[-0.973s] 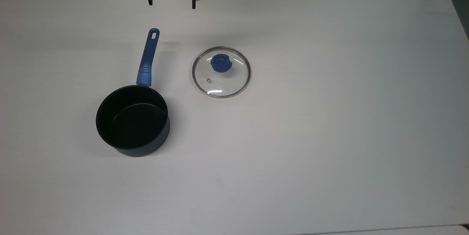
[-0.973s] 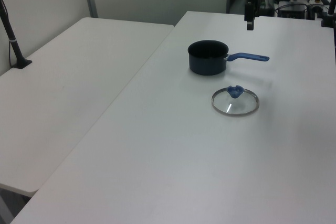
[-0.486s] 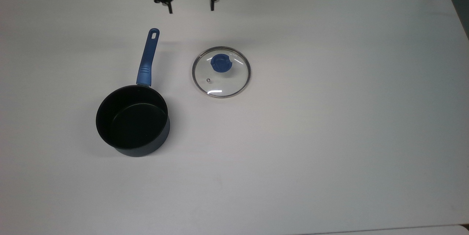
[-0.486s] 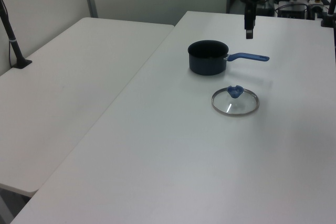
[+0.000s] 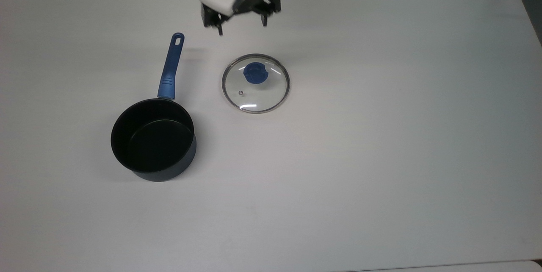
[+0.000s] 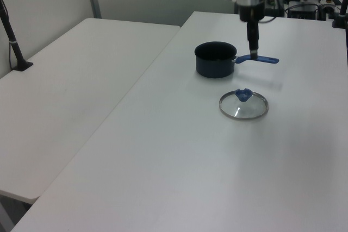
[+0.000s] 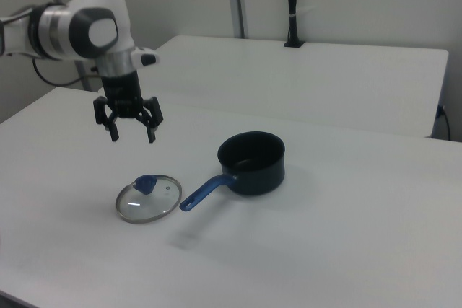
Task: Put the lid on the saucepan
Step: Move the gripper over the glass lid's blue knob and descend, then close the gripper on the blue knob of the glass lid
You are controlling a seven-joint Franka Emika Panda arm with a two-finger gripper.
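overhead, jaws spread wide, empty; lid flat on table, apart from saucepan.

arm: white rounded shells, grey joint cap | tool: black, two thin fingers

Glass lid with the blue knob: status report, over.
Gripper open, above the table. Glass lid flat on the white table, ungrasped. Dark blue saucepan uncovered. Path unobstructed.

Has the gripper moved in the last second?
Yes. In the top view the gripper, open, has shifted right and down toward the lid, which lies flat on the table beside the saucepan.
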